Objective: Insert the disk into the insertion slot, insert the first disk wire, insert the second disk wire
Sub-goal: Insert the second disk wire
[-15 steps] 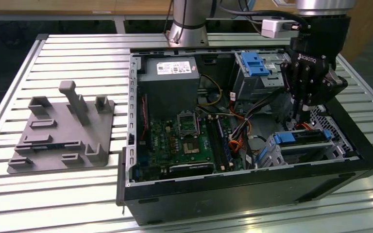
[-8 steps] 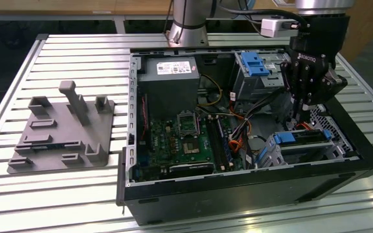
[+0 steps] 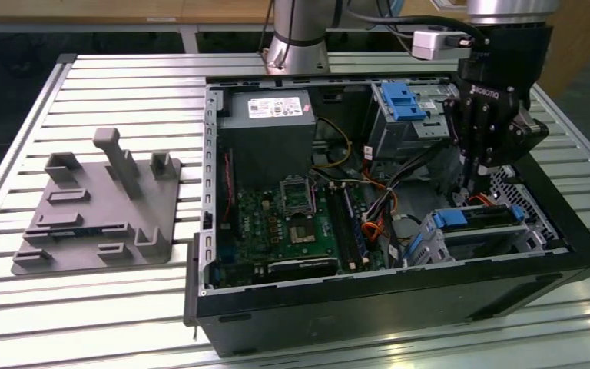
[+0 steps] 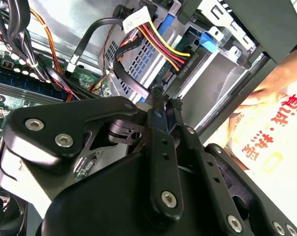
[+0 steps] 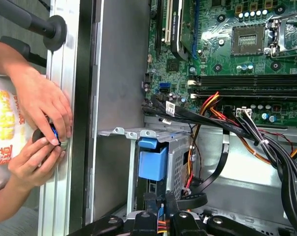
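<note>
- Gripper [image 3: 476, 192]: lowered into the open computer case [image 3: 377, 307], at its edge on the exterior view's right, just beyond the insertion slot [image 3: 485, 244].
- Claw state: in the second wrist view the gripper [image 4: 166, 97] has its fingers drawn narrow, with a slim gap between the tips. Whether anything is pinched there cannot be told.
- Disk [image 3: 478, 219]: seated in the insertion slot, in the case's near corner on the exterior view's right, with its blue carrier facing the case interior.
- Wiring: a black connector [image 4: 180, 63] with red, yellow and black leads lies against the end of the perforated slot wall [image 4: 138, 56]. A black cable [image 4: 126, 78] loops just beside the fingertips [image 4: 157, 92].
- Taller cage [image 3: 410, 104] with a blue latch: at the case's far side, close to the gripper.
- Motherboard [image 3: 285, 223]: on the case floor.
- A person's hands [image 5: 42, 105]: together on the table rail [image 5: 65, 73] outside the case wall, holding a small object.
- Grey fixture [image 3: 95, 207]: on the table, exterior view's left.
</note>
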Robot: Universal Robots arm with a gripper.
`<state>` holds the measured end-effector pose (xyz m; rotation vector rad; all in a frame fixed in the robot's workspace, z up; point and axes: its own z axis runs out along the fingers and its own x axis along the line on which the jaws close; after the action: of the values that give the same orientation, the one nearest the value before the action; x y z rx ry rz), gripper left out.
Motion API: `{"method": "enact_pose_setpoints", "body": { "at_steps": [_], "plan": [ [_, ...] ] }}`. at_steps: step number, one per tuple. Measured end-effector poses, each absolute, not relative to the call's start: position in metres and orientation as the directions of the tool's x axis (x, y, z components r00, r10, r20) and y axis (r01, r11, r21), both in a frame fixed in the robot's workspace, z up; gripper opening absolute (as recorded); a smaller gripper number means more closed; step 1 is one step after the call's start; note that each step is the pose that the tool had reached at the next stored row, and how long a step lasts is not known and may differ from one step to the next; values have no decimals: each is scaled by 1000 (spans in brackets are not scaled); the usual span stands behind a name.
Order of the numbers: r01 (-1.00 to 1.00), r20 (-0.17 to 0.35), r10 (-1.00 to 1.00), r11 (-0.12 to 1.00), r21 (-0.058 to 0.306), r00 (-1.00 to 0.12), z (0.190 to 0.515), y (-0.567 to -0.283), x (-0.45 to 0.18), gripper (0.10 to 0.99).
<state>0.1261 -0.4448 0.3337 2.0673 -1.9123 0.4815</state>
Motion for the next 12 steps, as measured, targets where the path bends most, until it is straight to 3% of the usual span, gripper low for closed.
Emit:
{"method": "enact_pose_setpoints", "body": {
  "at_steps": [4,5,12],
  "plan": [
    [-996,427,-902,-82,-19,66,333,-445,126,204],
    [-996,427,-902,-82,-19,66,333,-445,126,267],
    [-996,427,-902,-83,-22,66,333,-443,124,267]
  ]
}}
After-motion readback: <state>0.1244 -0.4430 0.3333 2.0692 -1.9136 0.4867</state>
